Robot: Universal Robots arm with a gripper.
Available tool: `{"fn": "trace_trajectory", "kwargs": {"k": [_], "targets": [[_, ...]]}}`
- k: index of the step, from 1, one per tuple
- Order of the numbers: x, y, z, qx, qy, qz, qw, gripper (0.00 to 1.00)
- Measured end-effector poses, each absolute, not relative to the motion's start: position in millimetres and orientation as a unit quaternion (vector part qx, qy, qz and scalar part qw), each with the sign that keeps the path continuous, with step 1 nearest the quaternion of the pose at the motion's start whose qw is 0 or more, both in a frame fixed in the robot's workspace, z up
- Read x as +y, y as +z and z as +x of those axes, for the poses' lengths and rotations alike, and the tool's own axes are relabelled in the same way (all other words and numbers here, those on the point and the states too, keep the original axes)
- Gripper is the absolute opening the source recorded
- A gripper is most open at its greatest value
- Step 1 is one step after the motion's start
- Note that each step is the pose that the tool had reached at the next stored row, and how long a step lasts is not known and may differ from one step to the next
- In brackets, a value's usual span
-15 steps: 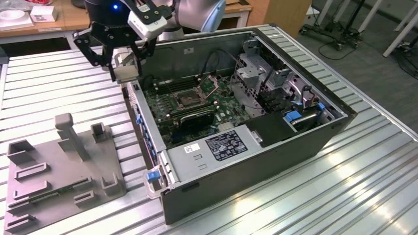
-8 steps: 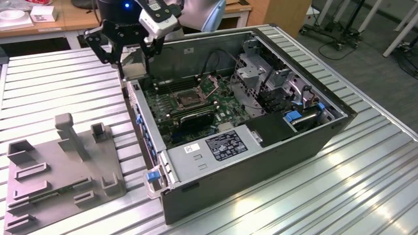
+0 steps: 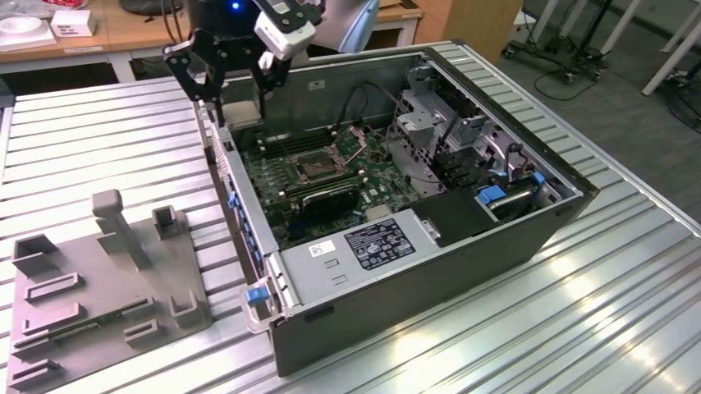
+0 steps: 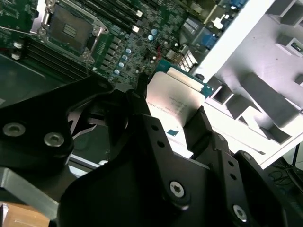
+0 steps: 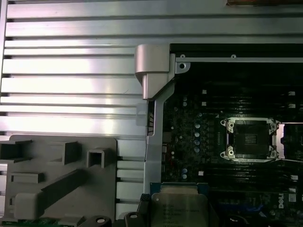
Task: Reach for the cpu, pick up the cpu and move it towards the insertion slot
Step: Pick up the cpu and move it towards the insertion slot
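Jaws clenched on the cpu (image 4: 177,101), carried above the case's edge, well short of the insertion slot (image 5: 251,138); keeping it level and squared to the socket looked wise.

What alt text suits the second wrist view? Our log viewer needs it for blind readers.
The gripper holds the cpu between its black jaws, above the edge of an open computer case. The insertion slot lies empty on the green motherboard beyond.
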State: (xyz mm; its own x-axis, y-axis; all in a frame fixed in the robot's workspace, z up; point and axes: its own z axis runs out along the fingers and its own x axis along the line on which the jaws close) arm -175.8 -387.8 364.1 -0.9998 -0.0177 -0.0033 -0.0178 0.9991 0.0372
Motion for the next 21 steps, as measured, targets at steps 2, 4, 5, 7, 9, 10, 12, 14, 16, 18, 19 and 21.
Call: {"fn": "trace_trajectory", "kwargs": {"k": [2, 4, 5, 7, 9, 10, 12, 14, 16, 18, 19, 21], "targets": [[-386.6, 364.0, -171.1, 1.0, 0.019, -0.009, 0.001, 0.55], [-385.5, 364.0, -166.9, 1.0, 0.019, -0.009, 0.001, 0.55], [-384.9, 363.9, -164.9, 1.0, 0.019, -0.009, 0.001, 0.55], [-383.7, 363.9, -160.6, 1.0, 0.019, -0.009, 0.001, 0.55], [-382.3, 363.6, -155.0, 1.0, 0.019, -0.009, 0.001, 0.55], [-382.0, 363.4, -153.8, 1.0, 0.019, -0.009, 0.001, 0.55], [-381.7, 363.1, -153.5, 1.0, 0.019, -0.009, 0.002, 0.55], [-381.3, 362.9, -153.4, 1.0, 0.019, -0.009, 0.005, 0.55], [-380.4, 362.4, -152.0, 1.0, 0.019, -0.007, 0.006, 0.55], [-379.8, 361.8, -150.5, 1.0, 0.019, -0.001, 0.006, 0.55], [-379.5, 361.4, -149.7, 1.0, 0.019, 0.002, 0.006, 0.55], [-378.6, 361.0, -147.7, 1.0, 0.018, 0.007, 0.006, 0.55]]}}
